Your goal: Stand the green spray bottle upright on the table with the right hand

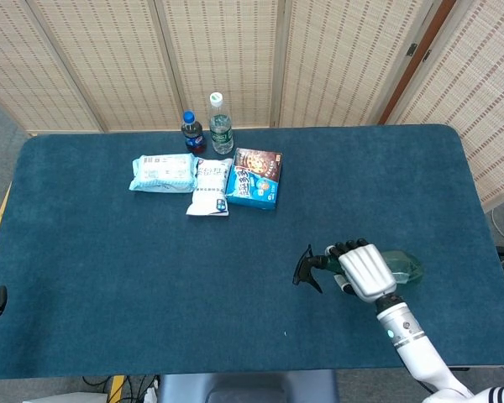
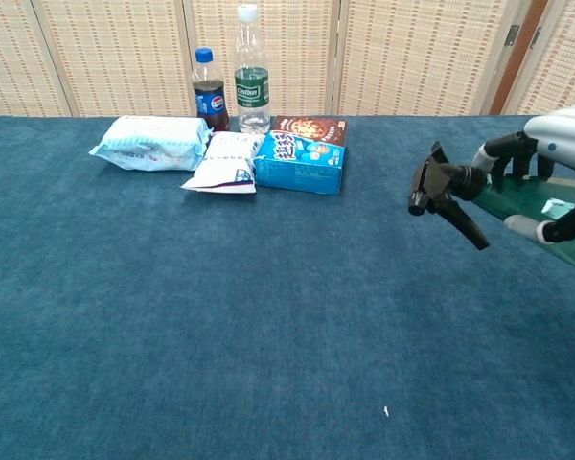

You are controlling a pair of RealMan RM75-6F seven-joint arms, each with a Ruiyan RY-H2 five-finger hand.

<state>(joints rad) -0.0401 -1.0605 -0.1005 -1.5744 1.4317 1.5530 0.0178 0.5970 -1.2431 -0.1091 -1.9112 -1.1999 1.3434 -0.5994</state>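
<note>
Near the table's right front corner, my right robot hand (image 1: 365,270) grips the green spray bottle (image 1: 401,266).
My fingers (image 2: 503,151) wrap over the bottle's neck with the thumb beneath, so the robot hand is clamped on it; the bottle lies tilted, its black trigger head (image 2: 443,191) pointing left and raised off the blue table (image 1: 109,277). Bare cloth spreads wide to the left of my robot hand and ahead of it, while the right and front edges run close by. Well apart, far ahead and left, sit a biscuit box (image 1: 256,177), two snack packets (image 1: 163,172) and two drink bottles (image 1: 221,124) near the back edge.
</note>
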